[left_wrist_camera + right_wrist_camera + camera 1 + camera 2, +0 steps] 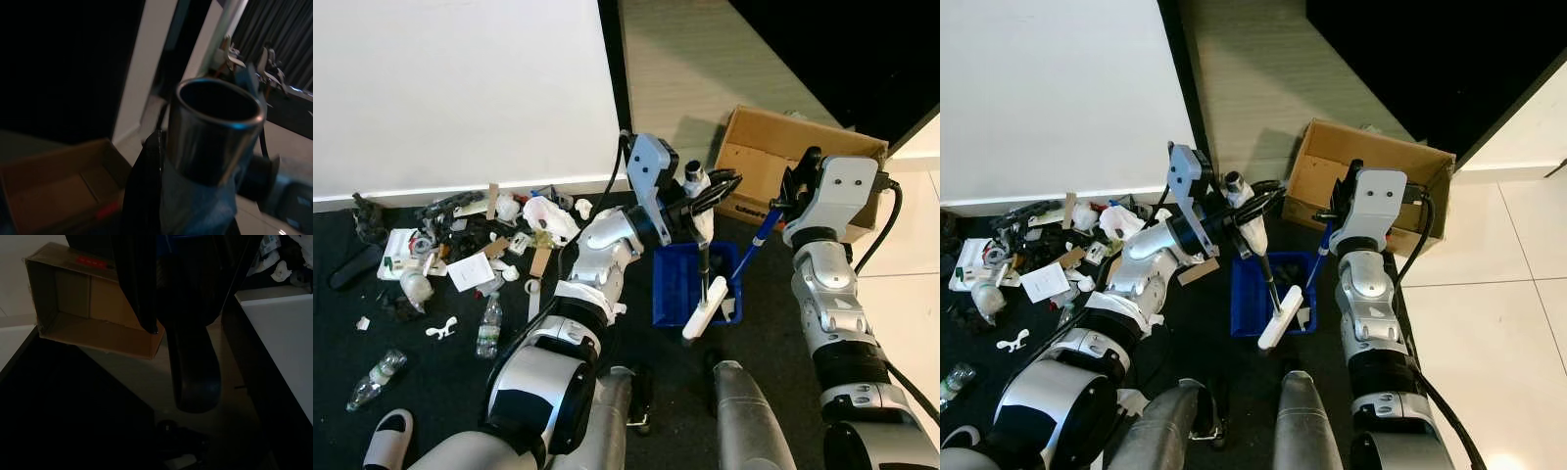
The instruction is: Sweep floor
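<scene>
1. Floor (440, 377) is the dark carpet you stand on; litter is strewn over its left part, below the white wall.
2. Your left gripper (705, 196) is raised over the middle of the scene, its black fingers closed around the upper end of a hand brush (703, 257), whose dark handle runs down to a white head (702, 311) on the near side.
3. That white head hangs over a blue dustpan (674, 284), which sits on the carpet just beyond your knees.
4. Your right gripper (795, 191) is up on the right, fingers pinching the top of the dustpan's blue handle (754, 242), which slants down to the pan.
5. An open cardboard box (773, 157) stands upright on the far right, just behind both grippers.
6. Among the litter on the left you have clear plastic bottles (489, 326), crumpled white paper (548, 217) and cardboard scraps (540, 260).
</scene>
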